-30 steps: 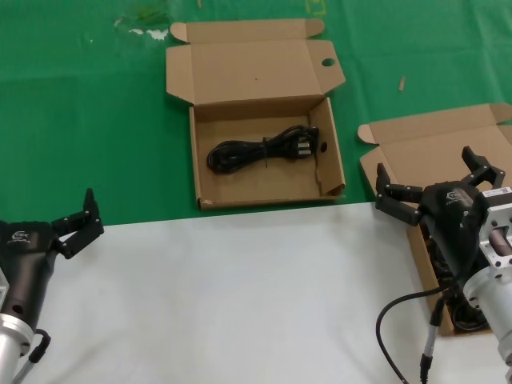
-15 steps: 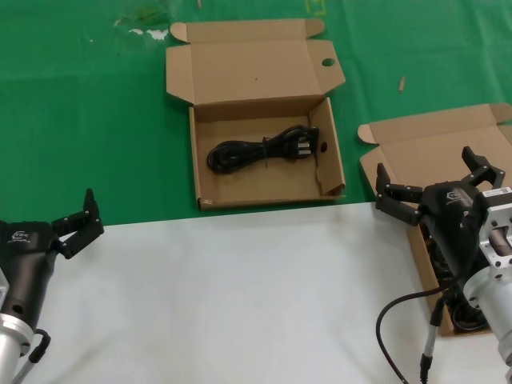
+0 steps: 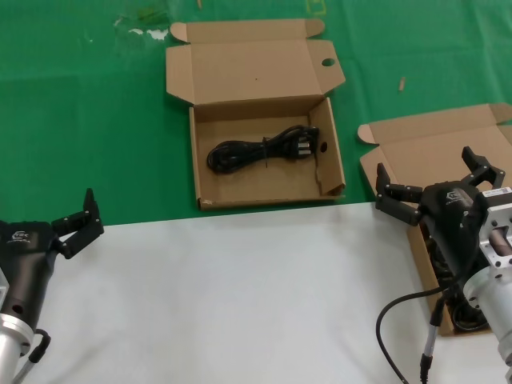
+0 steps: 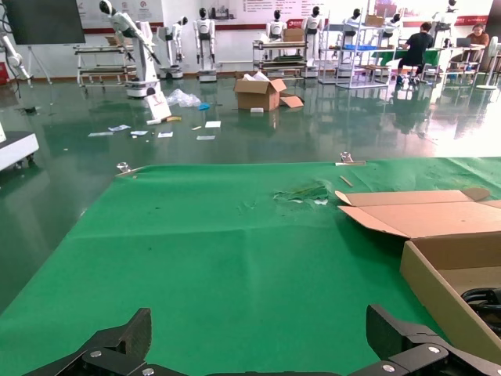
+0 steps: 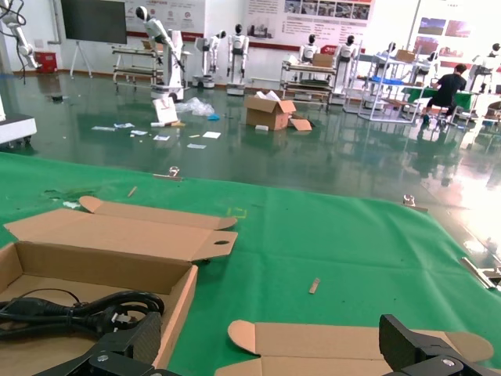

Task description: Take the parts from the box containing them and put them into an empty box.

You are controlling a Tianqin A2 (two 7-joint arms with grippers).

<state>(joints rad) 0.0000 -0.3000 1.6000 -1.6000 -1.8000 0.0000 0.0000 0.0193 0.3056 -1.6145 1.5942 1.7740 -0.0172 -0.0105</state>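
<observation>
Two cardboard boxes lie open on the table. The box with the holes [image 3: 264, 172] sits at the middle of the far area, its lid folded back with one round hole near the lid's corner and a second hole in its right side wall. One black power cord [image 3: 260, 150] lies inside it, coiled in a long bundle, tied at the middle, plug end toward the right wall. The right wrist view shows the same cord [image 5: 74, 312] resting on the box floor.

The second box [image 3: 416, 156] (plain lid, rounded ear tab) stands at the right edge, partly hidden behind the right arm. Dark cords [image 3: 464, 314] show inside it below the arm; their number cannot be told.

The right gripper [image 3: 436, 182] hangs over the plain-lidded box, its fingers spread wide and holding nothing. The left gripper [image 3: 80, 224] waits at the near left, above the line where the white sheet [image 3: 240, 304] meets the green cloth, its fingers likewise parted and empty, well apart from both boxes.
</observation>
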